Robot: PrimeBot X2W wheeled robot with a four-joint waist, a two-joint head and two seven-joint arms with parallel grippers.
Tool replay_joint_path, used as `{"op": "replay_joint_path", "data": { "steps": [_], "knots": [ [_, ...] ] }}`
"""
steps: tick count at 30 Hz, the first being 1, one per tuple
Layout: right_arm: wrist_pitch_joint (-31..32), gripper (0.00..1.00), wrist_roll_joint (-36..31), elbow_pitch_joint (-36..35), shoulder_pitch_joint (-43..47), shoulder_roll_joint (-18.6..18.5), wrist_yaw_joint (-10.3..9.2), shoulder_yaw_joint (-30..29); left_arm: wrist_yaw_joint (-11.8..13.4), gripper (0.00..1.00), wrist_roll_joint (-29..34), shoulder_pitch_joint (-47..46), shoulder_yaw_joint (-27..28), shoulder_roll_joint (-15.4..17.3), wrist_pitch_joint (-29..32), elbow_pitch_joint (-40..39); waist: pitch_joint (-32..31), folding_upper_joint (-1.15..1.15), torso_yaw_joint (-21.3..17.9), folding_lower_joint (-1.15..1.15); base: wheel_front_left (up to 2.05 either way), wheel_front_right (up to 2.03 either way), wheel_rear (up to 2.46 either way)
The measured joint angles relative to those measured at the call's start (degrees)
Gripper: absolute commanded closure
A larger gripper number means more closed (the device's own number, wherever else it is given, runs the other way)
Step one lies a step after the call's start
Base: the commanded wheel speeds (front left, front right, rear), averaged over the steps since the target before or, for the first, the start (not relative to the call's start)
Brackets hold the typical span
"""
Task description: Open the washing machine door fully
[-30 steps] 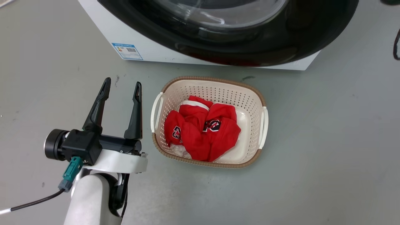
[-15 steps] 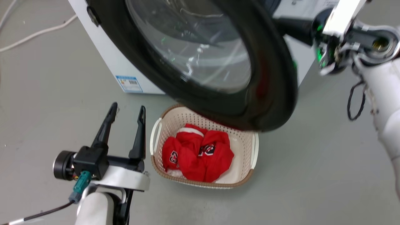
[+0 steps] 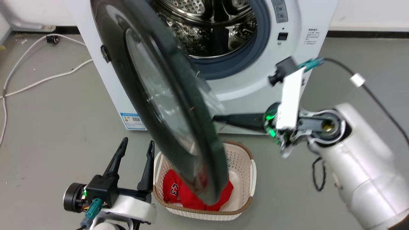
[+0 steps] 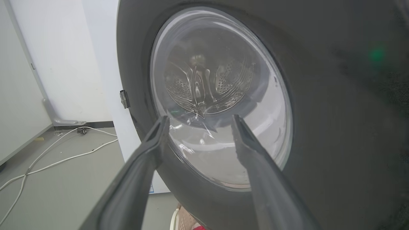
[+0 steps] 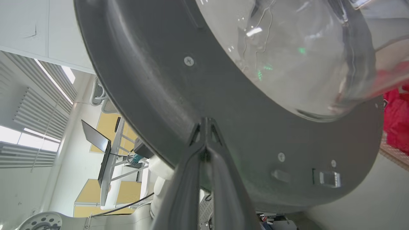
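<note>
The large round glossy black washing machine door (image 3: 166, 105), with its clear glass bowl, stands part-open. It is hinged at the left of the white front-loading machine (image 3: 243, 86).

A cream perforated plastic basket (image 3: 253, 179) holding red cloth (image 3: 175, 195) sits under the door's free edge.

The left gripper (image 3: 137, 142), fingers spread and empty, stands just beside the basket.

The right gripper (image 5: 204, 120), fingers pressed together, has its tips at the door's grey inner face.

The grey floor (image 3: 64, 127) to the left is open apart from white cables (image 3: 65, 73).

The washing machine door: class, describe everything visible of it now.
The washing machine door is large, round, glossy black, with a bulging clear glass bowl. Partly open, hinged at the head view's left, its free edge hangs over a laundry basket. Its grey inner face carries screws and a metal latch. The shut right gripper seems to press that face; the open left gripper is apart.
</note>
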Motion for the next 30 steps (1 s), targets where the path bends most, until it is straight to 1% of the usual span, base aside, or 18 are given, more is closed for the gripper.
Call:
{"op": "replay_joint_path", "data": {
  "steps": [6,10,13,16,18,19,21,22,27,30],
  "knots": [
    [-1.6,1.0,-0.6,-4.6,3.8,3.1,0.01,3.8,0.0,0.0,0.2,1.0,-0.1,0.0,0.0,0.1,-1.4,0.0,0.0,0.0,0.0,0.0,0.0],
    [-3.5,1.0,-1.2,-5.9,5.1,4.1,0.01,5.3,0.0,0.0,0.2,1.0,-0.2,-0.1,0.0,0.1,-1.8,0.0,0.3,0.0,0.0,0.0,0.0],
    [-6.0,1.0,-1.6,-6.3,6.1,4.6,0.01,5.3,0.0,0.0,0.2,1.2,-0.1,-0.1,0.0,0.1,-1.8,0.0,0.4,0.0,0.0,0.0,0.0],
    [-11.1,1.0,-2.5,-6.3,7.2,4.9,0.01,3.8,0.0,0.0,0.1,1.2,0.1,-0.1,0.0,0.0,-1.8,0.0,0.3,0.0,0.0,0.0,0.0],
    [-17.0,1.0,-2.9,-6.2,8.5,5.1,0.01,1.1,0.0,0.0,0.1,1.2,0.2,-0.1,0.0,-0.1,-1.9,0.0,0.3,0.0,0.0,0.0,0.0],
    [-20.1,0.91,-2.9,-6.0,9.4,5.1,0.01,-0.4,0.0,0.0,0.0,1.2,0.2,-0.1,0.0,-0.1,-1.9,0.0,0.3,0.0,0.0,0.0,0.0],
    [-26.3,0.38,-3.1,-5.9,11.3,5.2,0.01,-3.3,0.0,0.0,-0.1,1.2,0.3,-0.1,0.0,-0.1,-1.9,0.0,0.2,0.0,0.0,0.0,0.0],
    [-29.0,0.0,-2.8,-6.0,12.4,5.3,0.0,-5.0,0.0,0.0,-0.1,1.3,0.4,-0.2,0.0,-0.1,-1.9,0.0,0.2,0.0,0.0,0.0,0.0],
    [-41.5,0.0,-2.0,-8.7,19.0,5.1,0.01,-12.1,0.0,0.0,-0.3,1.3,1.1,-0.2,0.0,-0.2,-1.9,0.0,-0.3,0.0,0.0,0.0,0.0],
    [-48.7,0.0,-3.6,-10.8,24.0,4.2,0.01,-15.2,0.0,0.0,-0.3,1.3,1.6,-0.2,0.0,-0.3,-2.0,0.0,-0.6,0.0,0.0,0.0,0.0]
  ]
}}
